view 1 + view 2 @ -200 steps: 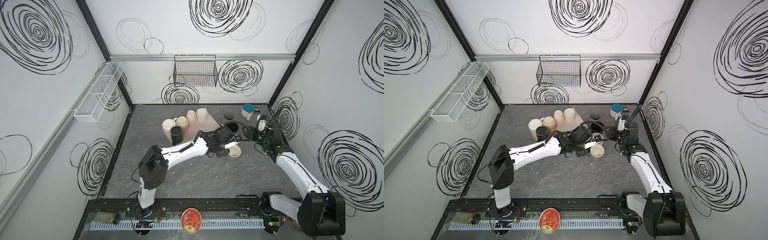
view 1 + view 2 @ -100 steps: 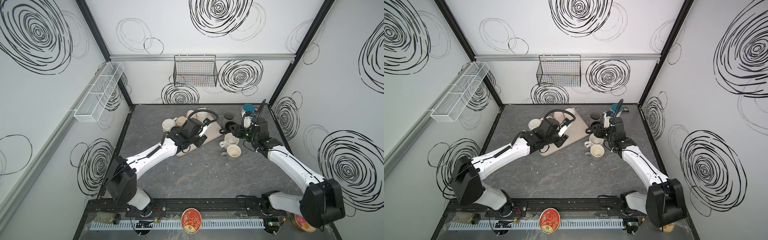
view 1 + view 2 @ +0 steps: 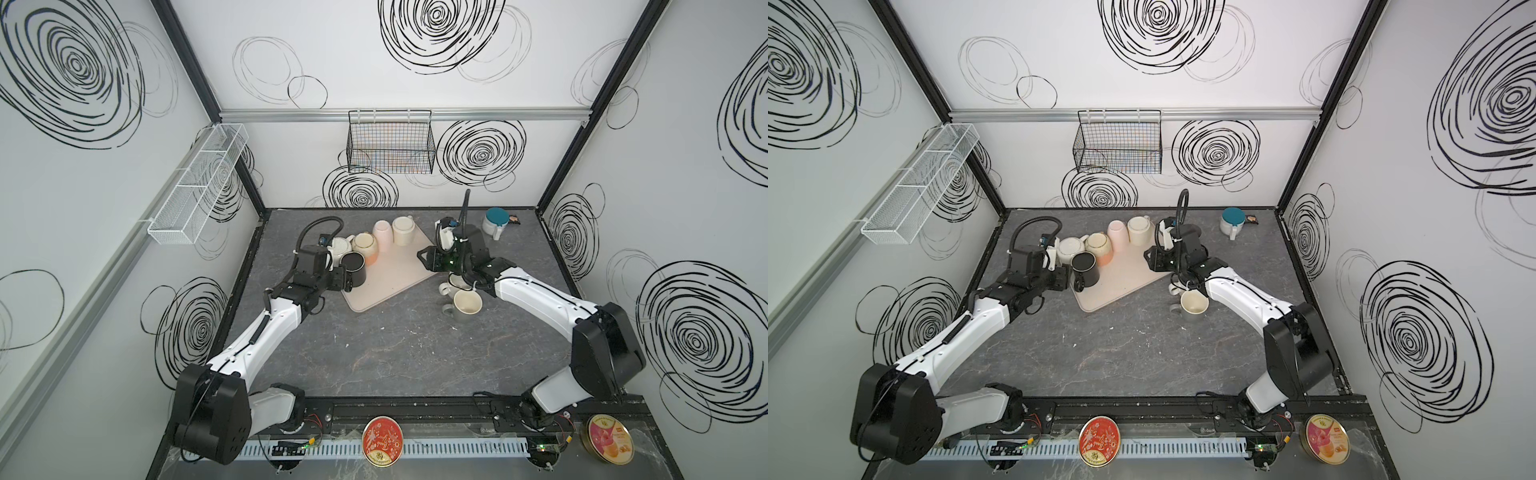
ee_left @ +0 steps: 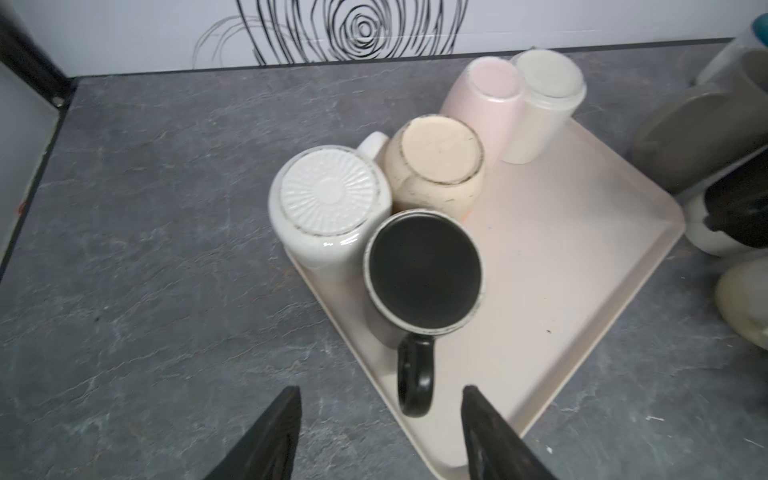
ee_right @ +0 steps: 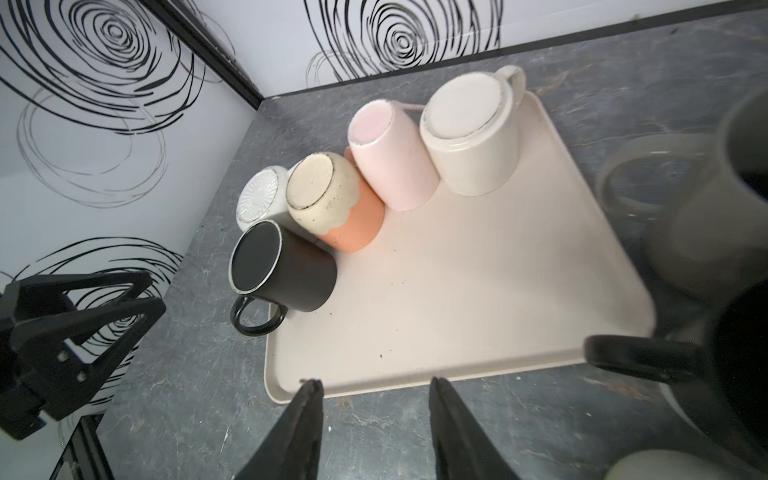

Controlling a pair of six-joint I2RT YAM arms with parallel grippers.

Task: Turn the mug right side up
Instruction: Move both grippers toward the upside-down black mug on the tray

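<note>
The dark grey stone-patterned table (image 3: 395,353) carried a beige tray (image 3: 399,272) set askew towards the back, an upright cream mug (image 3: 466,306) touching a white mug (image 3: 449,286) just behind it, and a teal-lidded jug (image 3: 495,222) near the back wall.

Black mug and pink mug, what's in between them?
The cream-and-orange mug stands between the black mug and the pink mug on the tray. The right wrist view shows it best.
</note>
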